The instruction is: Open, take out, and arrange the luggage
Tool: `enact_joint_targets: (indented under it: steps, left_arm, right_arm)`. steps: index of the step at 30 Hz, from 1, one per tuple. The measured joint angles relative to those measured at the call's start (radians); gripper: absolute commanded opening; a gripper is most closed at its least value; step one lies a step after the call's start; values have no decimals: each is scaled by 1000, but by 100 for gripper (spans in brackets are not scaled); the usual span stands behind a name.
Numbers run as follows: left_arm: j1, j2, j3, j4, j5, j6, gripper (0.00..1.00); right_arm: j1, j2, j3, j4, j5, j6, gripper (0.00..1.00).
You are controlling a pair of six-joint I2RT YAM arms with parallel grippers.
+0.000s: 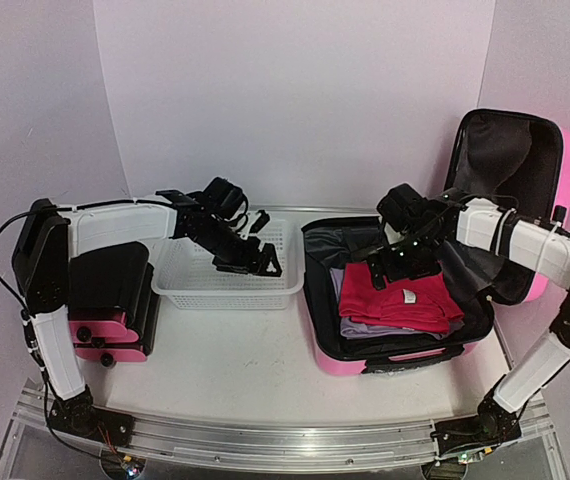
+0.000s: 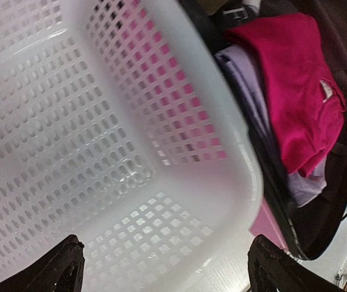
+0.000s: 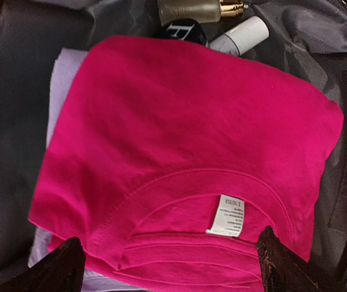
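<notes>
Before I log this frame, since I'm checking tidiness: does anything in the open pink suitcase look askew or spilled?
Inside the glossy pink hard-shell suitcase, the folded magenta T-shirt lies skewed on the folded lavender garment, whose edge sticks out beside it. Nothing looks spilled or damaged.

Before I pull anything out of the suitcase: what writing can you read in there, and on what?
"F": one white letter, partly hidden, on the black round lid behind the pink shirt.
White tag at the shirt's collar: printed lines, too small to read.
Gold-capped bottle and white tube: no writing readable.
</notes>
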Motion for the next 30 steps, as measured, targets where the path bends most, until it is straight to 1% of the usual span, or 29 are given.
enact_joint_targets:
  steps: [3, 8, 10, 15, 17, 18, 20, 23, 26, 28, 29, 30]
  left_arm:
    - [-27, -38, 0, 27, 22, -7, 94]
    - [-50, -146, -10, 79, 33, -24, 95]
    - [-47, -190, -23, 97, 29, -26, 95]
    - [-42, -238, -56, 121, 21, -27, 95]
    - [-42, -238, -77, 125, 21, -27, 95]
    - [-42, -238, -87, 125, 21, -27, 95]
    - [-42, -238, -111, 123, 21, -27, 95]
    - [-42, -238, -130, 121, 21, -27, 95]
    - [-42, -240, -133, 122, 21, -27, 95]
    - [-42, -241, -134, 123, 21, -27, 95]
    - [-42, -241, -134, 123, 21, -27, 94]
    - [-42, -241, -134, 122, 21, -27, 94]
  right_arm:
    - [26, 34, 36, -56, 32, -38, 98]
    - [140, 133, 120, -116, 77, -110, 94]
    - [176, 171, 144, -132, 84, -134, 91]
    - [237, 297, 218, -158, 105, -166, 80]
    - [240, 335, 233, -159, 119, -168, 73]
    - [240, 346, 236, -161, 120, -168, 70]
    - [240, 366, 245, -164, 121, -165, 65]
    - [239, 378, 246, -166, 119, -157, 63]
    - [239, 378, 246, -167, 128, -150, 52]
    - [238, 378, 242, -167, 136, -143, 53]
    - [238, 378, 240, -168, 138, -141, 58]
    - [238, 378, 238, -168, 138, -138, 61]
